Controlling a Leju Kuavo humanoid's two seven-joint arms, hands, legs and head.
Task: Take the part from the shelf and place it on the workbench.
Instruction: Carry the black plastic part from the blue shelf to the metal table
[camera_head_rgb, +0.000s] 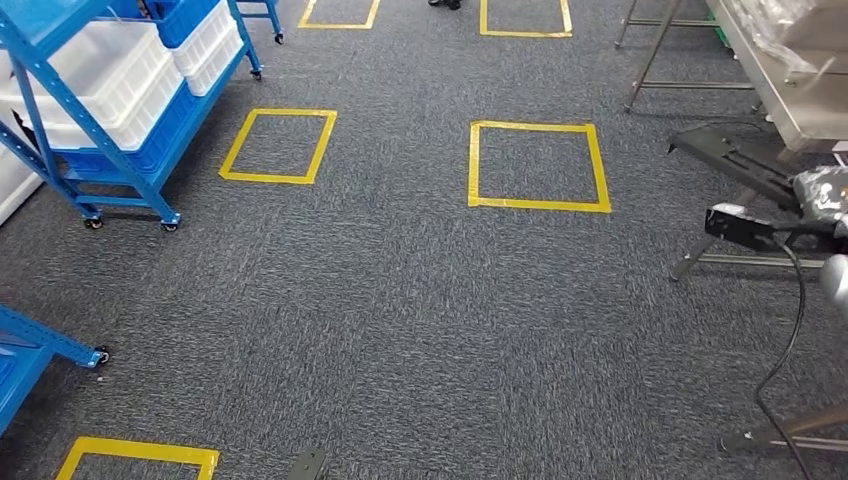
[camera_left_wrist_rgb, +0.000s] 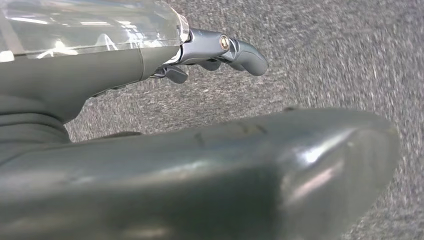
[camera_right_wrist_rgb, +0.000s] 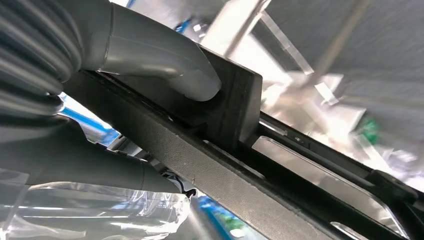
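Part (camera_right_wrist_rgb: 235, 165) clamped, apparently, between right hand's fingers (camera_right_wrist_rgb: 150, 55)

head: high, looking down at carpet (camera_head_rgb: 400, 300) | wrists: close behind each robot hand

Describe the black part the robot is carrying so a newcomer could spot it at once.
Start at the steel workbench on the right of the head view. Just below its edge, the right hand grips a flat black frame-like part, thumb pressed on its raised block. Unlike the workbench's bare steel legs nearby, it is matt black and slotted.
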